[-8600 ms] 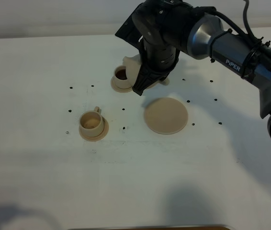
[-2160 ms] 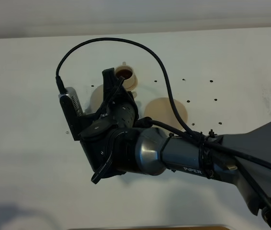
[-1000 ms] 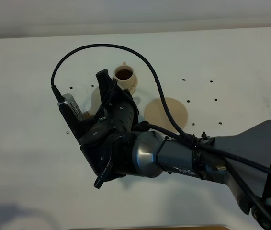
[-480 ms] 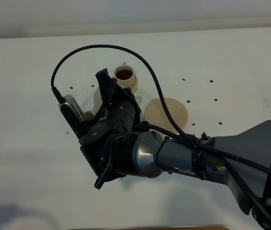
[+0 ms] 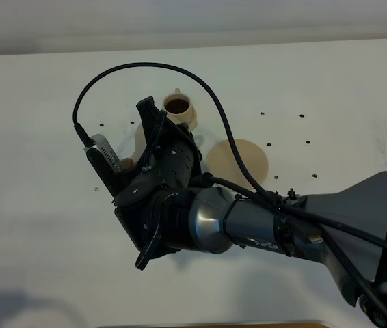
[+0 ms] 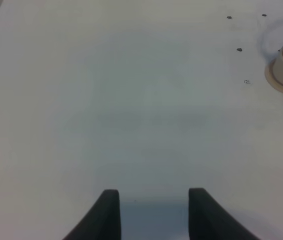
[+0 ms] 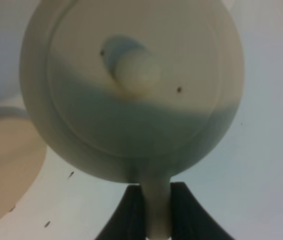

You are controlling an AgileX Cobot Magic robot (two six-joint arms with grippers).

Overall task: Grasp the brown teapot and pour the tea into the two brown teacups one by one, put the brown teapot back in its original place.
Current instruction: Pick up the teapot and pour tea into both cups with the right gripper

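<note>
Right arm moved, teapot (image 7: 131, 100) handle between jaws

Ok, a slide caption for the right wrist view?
Right hand clamped on the brown teapot handle, lid facing the camera.

The right arm (image 5: 248, 225) has a black wrist housing with small screws and a shiny silver-grey joint, then a dark grey link with white letters. A thick black cable (image 5: 145, 68) makes a loop above it. The left pincer (image 6: 153, 212) shows two dark, tapered fingers (image 6: 106, 210).
</note>
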